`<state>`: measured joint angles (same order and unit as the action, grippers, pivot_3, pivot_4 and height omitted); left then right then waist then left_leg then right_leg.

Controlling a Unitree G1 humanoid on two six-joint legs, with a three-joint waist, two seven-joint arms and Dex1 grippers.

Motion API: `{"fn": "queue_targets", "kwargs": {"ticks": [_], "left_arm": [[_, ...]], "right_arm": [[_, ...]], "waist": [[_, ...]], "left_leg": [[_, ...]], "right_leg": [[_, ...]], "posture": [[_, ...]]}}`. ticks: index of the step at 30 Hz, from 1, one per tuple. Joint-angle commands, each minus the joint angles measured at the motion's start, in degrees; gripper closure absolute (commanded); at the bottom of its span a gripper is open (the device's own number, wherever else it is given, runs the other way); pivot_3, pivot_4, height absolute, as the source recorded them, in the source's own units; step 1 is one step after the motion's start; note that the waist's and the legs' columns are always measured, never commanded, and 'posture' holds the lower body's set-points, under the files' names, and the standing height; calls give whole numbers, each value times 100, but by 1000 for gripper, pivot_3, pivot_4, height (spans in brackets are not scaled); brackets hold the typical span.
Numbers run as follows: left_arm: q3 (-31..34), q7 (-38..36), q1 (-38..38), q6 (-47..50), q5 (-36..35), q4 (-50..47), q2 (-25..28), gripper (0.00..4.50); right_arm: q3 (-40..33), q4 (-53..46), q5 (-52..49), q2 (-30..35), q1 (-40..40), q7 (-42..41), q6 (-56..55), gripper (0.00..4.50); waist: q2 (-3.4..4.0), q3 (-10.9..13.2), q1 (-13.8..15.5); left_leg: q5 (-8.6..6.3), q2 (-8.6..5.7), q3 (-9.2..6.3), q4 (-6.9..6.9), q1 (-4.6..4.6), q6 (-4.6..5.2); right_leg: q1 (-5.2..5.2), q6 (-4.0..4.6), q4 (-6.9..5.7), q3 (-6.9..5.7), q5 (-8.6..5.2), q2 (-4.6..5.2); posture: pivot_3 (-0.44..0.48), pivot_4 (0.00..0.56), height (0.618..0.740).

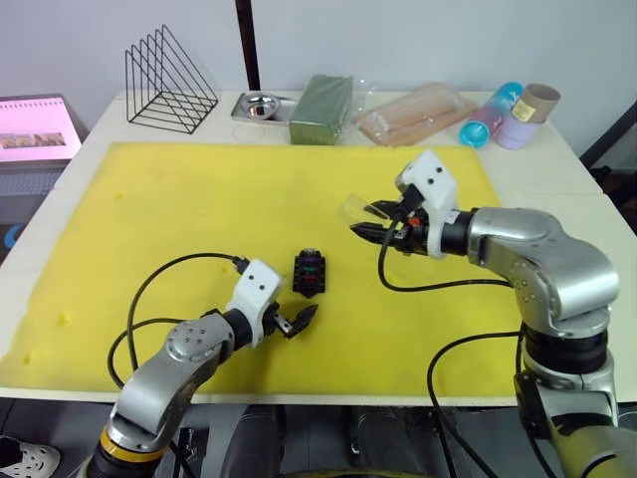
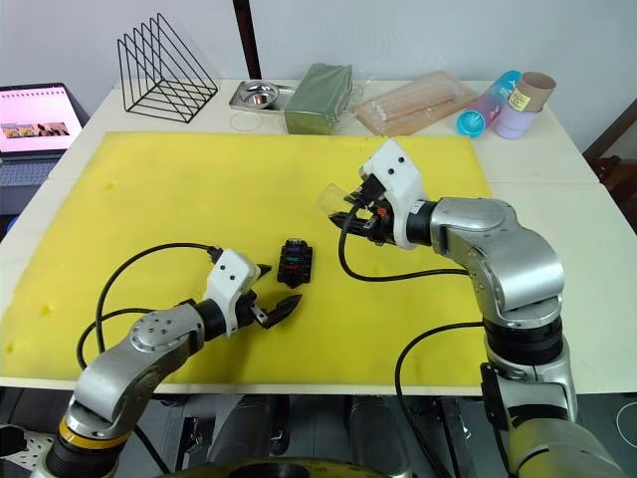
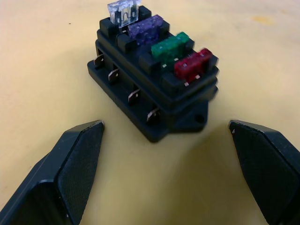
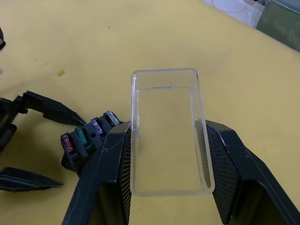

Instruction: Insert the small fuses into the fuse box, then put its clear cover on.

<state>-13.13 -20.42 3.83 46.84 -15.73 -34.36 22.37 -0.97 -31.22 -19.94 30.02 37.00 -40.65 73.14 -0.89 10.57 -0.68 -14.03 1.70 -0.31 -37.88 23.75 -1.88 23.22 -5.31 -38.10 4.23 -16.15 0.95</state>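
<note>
A yellow mat [image 1: 199,219] covered most of a white desk [image 1: 557,169] that stood against a pale wall. Near the middle of the mat sat the fuse box [image 1: 310,272], a small black block with four fuses [image 3: 159,47] seated in a row along its top: one clear, one purple, one green, one red.

Just beside the box, on the robot's side, the left tool [image 1: 296,321] rested low over the mat with its two black fingers [image 3: 77,161] spread wide, touching nothing. Past the box on the robot's right, the right tool [image 4: 164,159] was raised above the mat and gripped the clear cover [image 4: 166,131] between its fingers, open side up. Nothing lay between the cover and the box.

Along the far edge of the desk, well apart from the box, stood a wire rack [image 1: 169,85], a metal dish [image 1: 259,105], a green block [image 1: 323,108], a clear bag of wooden sticks [image 1: 418,113] and coloured tubes [image 1: 508,115]. A laptop [image 1: 35,129] sat off to the left.
</note>
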Motion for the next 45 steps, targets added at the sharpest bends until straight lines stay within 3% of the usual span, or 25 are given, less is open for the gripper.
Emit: {"fn": "queue_targets", "kwargs": {"ticks": [1,15,20,25,28,31,36,41,45], "left_arm": [[-469,476,198,30,393,404,-421,0],[-779,1230,370,114,1134,913,-1276,0],[-705,1245,302,153,1200,823,-1326,1510],[-419,992,403,292,1050,693,-1185,1650],[-430,59,648,140,676,707,-662,1650],[-465,-1240,1045,-608,363,1136,58,1650],[-554,-3423,1807,-2260,96,2271,834,1650],[-810,-5205,2683,-3901,194,4057,864,1650],[-844,-5721,3210,-4679,369,5149,583,1650]], "right_arm": [[-178,-399,-228,46,50,211,186,2697],[-328,-735,-693,199,47,745,485,2697],[-335,-761,-815,236,0,866,485,2697],[-328,-813,-946,330,-69,935,464,2697],[-367,-941,-1125,459,-112,840,513,2697],[-397,-1055,-1417,607,-123,654,543,2697],[-172,-1160,-1934,779,3,298,534,2697],[695,-785,-1988,773,633,214,561,2697],[1488,-460,-1805,998,1048,114,533,2697]], "waist": [[2,-1,20],[1,-3,31],[1,-3,10],[1,-3,2],[1,-3,-12],[1,-3,-20],[0,0,-10],[2,1,-26],[2,2,-13]], "left_leg": [[0,-4,0,0,0,0],[0,-15,-1,-6,0,0],[0,-14,-1,-6,-1,0],[0,-13,-1,-6,-1,0],[0,-11,-1,-5,-1,0],[0,-8,0,2,2,0],[0,-6,3,11,13,0],[0,-5,7,10,37,0],[0,-3,4,8,53,1]], "right_leg": [[-1,0,0,0,0,1],[-14,-1,8,-2,-1,6],[-14,-1,9,-2,-1,5],[-13,0,9,-2,-2,5],[-10,1,9,-2,-3,0],[-1,15,10,-2,-10,-4],[9,18,20,-2,-12,-2],[32,19,23,-3,-12,-3],[44,17,23,-6,-11,-4]], "posture": [[0,150,740],[0,150,740],[0,150,740],[0,150,740],[0,150,740],[0,150,740],[0,150,740],[0,150,740],[0,150,740]]}}
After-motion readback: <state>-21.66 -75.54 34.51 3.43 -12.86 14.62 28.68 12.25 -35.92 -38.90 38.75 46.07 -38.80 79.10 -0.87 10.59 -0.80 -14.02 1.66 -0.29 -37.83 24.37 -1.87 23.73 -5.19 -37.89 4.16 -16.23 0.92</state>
